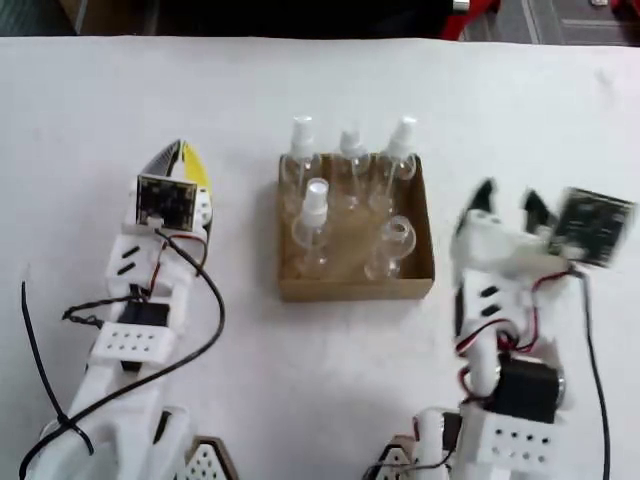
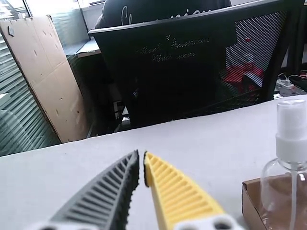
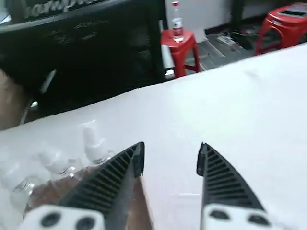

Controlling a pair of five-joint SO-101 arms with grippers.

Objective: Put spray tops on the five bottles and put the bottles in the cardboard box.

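Note:
The cardboard box (image 1: 350, 288) sits mid-table and holds all five clear bottles. Three at the back (image 1: 351, 158) and the front-left one (image 1: 315, 215) carry white spray tops. The front-right bottle (image 1: 390, 243) seems to have a bare neck. My left gripper (image 1: 182, 160) rests shut and empty left of the box; its grey and yellow fingers meet at the left gripper's tip (image 2: 141, 162), with a capped bottle (image 2: 290, 163) beside it. My right gripper (image 1: 510, 205) stands open and empty right of the box, and the wrist view has the right gripper (image 3: 170, 153) beside capped bottles (image 3: 93, 141).
White table (image 1: 330, 380) all around the box. A black mesh chair (image 2: 192, 62) stands beyond the far edge, with red stools (image 3: 177, 43) on the floor behind. Cables (image 1: 200, 300) trail along both arms.

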